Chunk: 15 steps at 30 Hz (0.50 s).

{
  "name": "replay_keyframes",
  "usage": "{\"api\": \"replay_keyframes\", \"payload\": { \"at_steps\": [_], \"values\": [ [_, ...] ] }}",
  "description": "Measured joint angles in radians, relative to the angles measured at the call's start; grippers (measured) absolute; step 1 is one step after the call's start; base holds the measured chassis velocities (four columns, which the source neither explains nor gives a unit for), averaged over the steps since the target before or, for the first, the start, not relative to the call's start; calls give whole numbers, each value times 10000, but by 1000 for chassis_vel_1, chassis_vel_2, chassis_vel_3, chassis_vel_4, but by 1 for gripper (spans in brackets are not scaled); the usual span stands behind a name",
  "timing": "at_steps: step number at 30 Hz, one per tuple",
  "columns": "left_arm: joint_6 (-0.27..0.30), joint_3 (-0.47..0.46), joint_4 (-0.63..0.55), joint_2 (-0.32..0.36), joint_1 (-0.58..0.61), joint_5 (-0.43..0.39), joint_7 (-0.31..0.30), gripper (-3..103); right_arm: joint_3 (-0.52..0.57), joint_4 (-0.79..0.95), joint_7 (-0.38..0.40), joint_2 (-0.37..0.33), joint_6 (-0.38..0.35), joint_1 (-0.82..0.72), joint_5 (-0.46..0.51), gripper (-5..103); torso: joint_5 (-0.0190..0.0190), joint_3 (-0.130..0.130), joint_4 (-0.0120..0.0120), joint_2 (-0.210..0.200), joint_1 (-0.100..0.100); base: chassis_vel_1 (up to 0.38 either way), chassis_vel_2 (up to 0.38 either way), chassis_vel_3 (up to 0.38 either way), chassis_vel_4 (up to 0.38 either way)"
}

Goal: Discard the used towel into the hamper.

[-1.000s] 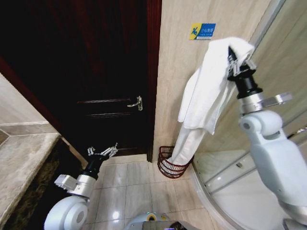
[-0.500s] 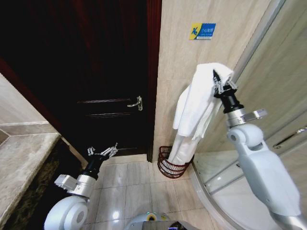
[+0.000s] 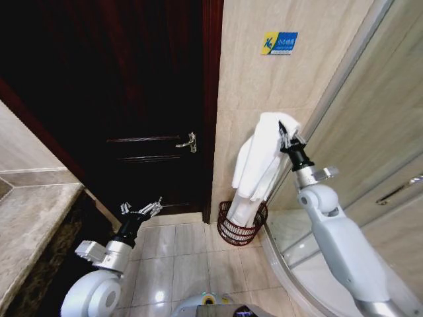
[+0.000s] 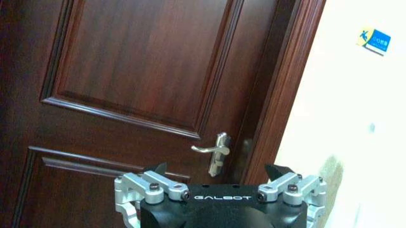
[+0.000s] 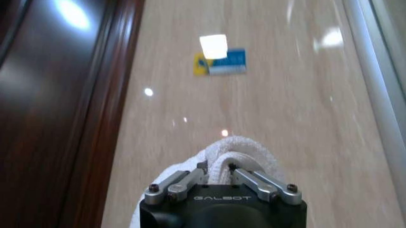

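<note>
A white towel (image 3: pixel 258 165) hangs in long folds from my right gripper (image 3: pixel 285 134), which is shut on its top against the beige wall. The towel's lower end reaches down into the hamper (image 3: pixel 240 231), a dark reddish-brown open-weave basket standing on the floor in the corner by the door frame. The right wrist view has the fingers (image 5: pixel 250 178) pinched on a bunched white fold of the towel (image 5: pixel 241 152). My left gripper (image 3: pixel 141 209) is parked low at the left, open, facing the door, with nothing between its fingers (image 4: pixel 288 178).
A dark wooden door (image 3: pixel 132 99) with a metal handle (image 3: pixel 188 142) fills the left. A glass shower enclosure (image 3: pixel 370 152) with a curved base stands at the right. A stone counter (image 3: pixel 33 218) lies at the left. A blue sign (image 3: pixel 278 43) is on the wall. Pale floor tiles (image 3: pixel 185 257) lie before the hamper.
My right gripper has come down and to the left with the towel, so the towel's lower end sinks deeper into the hamper. The left arm has not moved.
</note>
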Motion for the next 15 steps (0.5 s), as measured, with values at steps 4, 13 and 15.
{"api": "replay_keyframes", "payload": {
  "at_steps": [4, 13, 15],
  "values": [
    [0, 0, 0, 0, 0, 0, 0, 100, -45, -500, -202, 142, 159, -193, 12, 8, -3, 0, -1, 0, 0, 0, 0, 0, 0],
    [0, 0, 0, 0, 0, 0, 0, 100, -407, -2107, -729, 626, 665, -163, -293, 8, -3, 0, 1, 0, 0, 0, 0, 0, 0],
    [0, -1, 0, 0, 0, 0, 0, 100, -460, -2423, -879, 694, 764, -145, -344, 8, -1, 0, 0, 0, 0, 0, 0, 0, 0]
  ]
}}
